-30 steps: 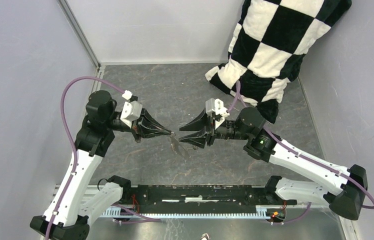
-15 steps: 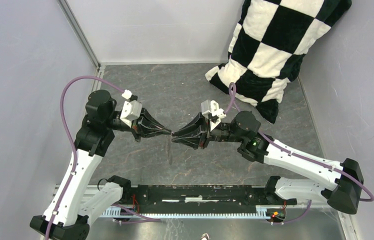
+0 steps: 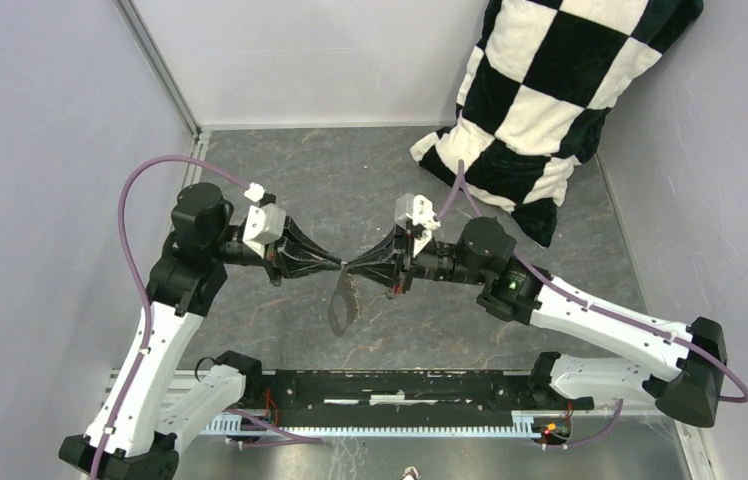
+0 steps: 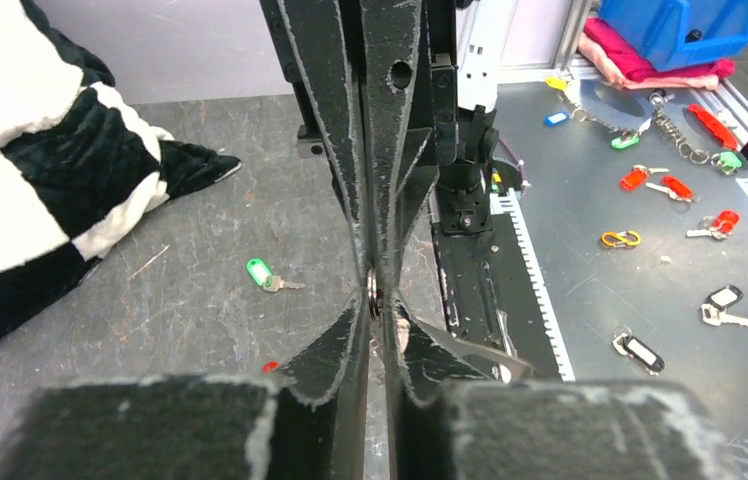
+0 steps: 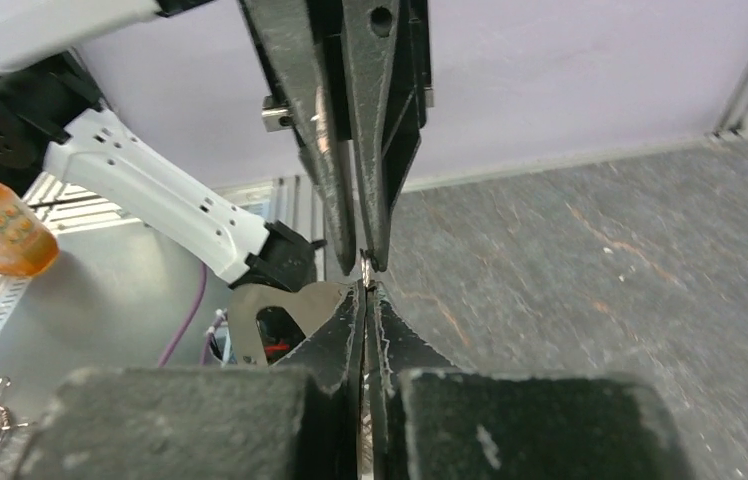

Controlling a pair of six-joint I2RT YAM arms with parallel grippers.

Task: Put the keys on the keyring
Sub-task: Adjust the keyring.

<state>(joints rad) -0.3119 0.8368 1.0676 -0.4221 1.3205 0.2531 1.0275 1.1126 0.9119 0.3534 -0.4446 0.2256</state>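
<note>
Top external view: the two arms reach toward each other over the grey stone-patterned table (image 3: 350, 170), and their tips meet nose to nose at the centre of the frame. The left gripper (image 3: 338, 266) comes in from the left and the right gripper (image 3: 356, 267) from the right, the two sets of tips touching or very nearly so. The keyring (image 3: 342, 305) hangs from that meeting point, a grey oval loop just beneath it in the frame.

In the left wrist view the left gripper's own fingers (image 4: 335, 350) rise from the bottom edge and close to a narrow slit. A bright bit of small metal ring sits pinched between their tips at mid-frame, so these jaws are clamped on the keyring by that small ring. The bigger loop shows as a grey blade-like shape just lower right of the tips. The other arm's fingers come down from the top edge to the same spot.

In the right wrist view the right gripper's fingers (image 5: 335, 345) are pressed together with no gap, their tips up against the same small ring. Whether they actually pinch it I cannot tell.

The green-headed key (image 4: 262, 272) lies flat on the table left of centre in the left wrist view, well apart from both grippers. A small red piece (image 4: 268, 367) peeks out beside the left finger, too hidden to identify. A black-and-white checked pillow (image 3: 550, 90) fills the upper right of the top view
</note>
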